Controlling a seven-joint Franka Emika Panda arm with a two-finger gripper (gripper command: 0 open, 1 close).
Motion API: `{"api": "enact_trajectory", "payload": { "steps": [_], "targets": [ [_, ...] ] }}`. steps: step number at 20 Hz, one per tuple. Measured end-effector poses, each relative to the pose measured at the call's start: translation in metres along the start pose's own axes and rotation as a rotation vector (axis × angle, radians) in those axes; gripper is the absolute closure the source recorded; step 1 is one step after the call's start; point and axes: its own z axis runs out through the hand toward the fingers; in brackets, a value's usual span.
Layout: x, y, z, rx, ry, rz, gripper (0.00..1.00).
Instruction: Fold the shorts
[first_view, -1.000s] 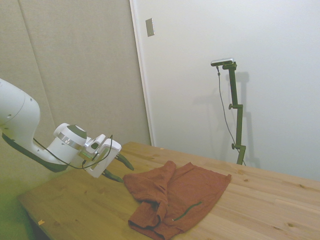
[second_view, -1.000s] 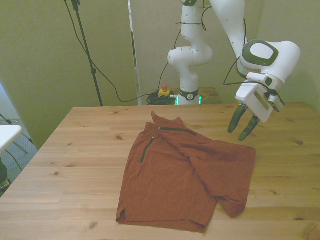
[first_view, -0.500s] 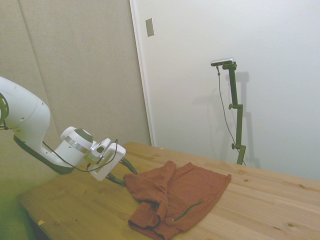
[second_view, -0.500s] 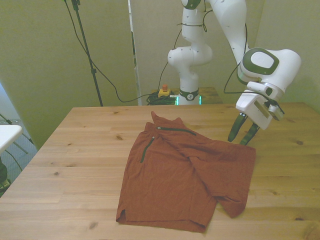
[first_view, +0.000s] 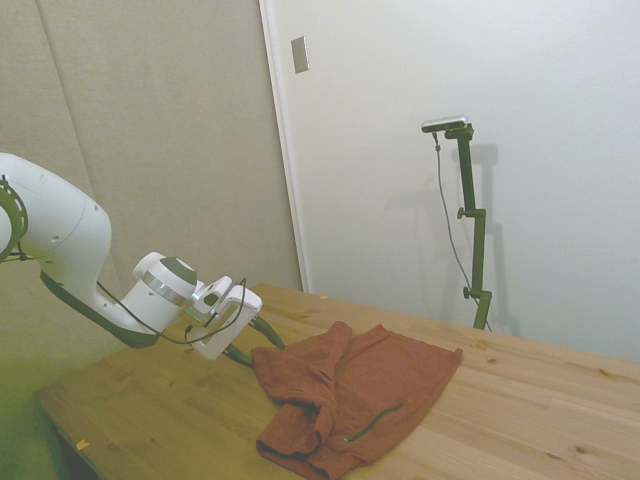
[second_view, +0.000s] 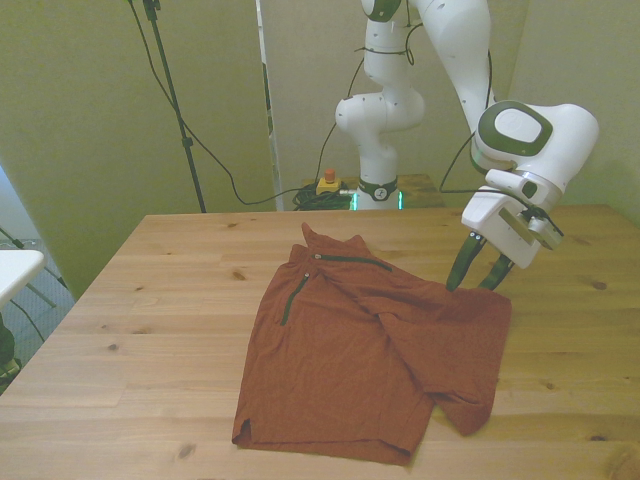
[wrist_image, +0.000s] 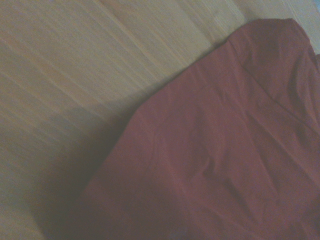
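We see the shorts (second_view: 375, 350) lying spread but wrinkled on the table (second_view: 150, 330), approx. mid-table, one part folded over itself w/ a dark seam line (second_view: 293, 297) near the waistband. In the side view the shorts (first_view: 350, 395) bunch up at the near end, a dark pocket zipper showing near the waistband. The pincer (second_view: 479, 275) sits at the shorts' edge toward the front view's right, tilted, its two dark fingers (second_view: 459, 270) standing apart w/ a clear gap, tips just at the fabric's border; we can't tell if they touch cloth. From the side the pincer (first_view: 258, 345) is low over the table, right beside the shorts' corner nearest the arm. Wrist cam shows the shorts (wrist_image: 225, 160), blurry, covering much of the frame, w/ bare table (wrist_image: 75, 75) beside them and a shadow along the fabric edge.
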Motion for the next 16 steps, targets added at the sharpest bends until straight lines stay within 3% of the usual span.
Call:
{"api": "enact_trajectory", "payload": {
  "steps": [16],
  "targets": [
    [-0.006,0.000,0.012,-0.002,-0.016,0.003,1.00]
  ]
}}
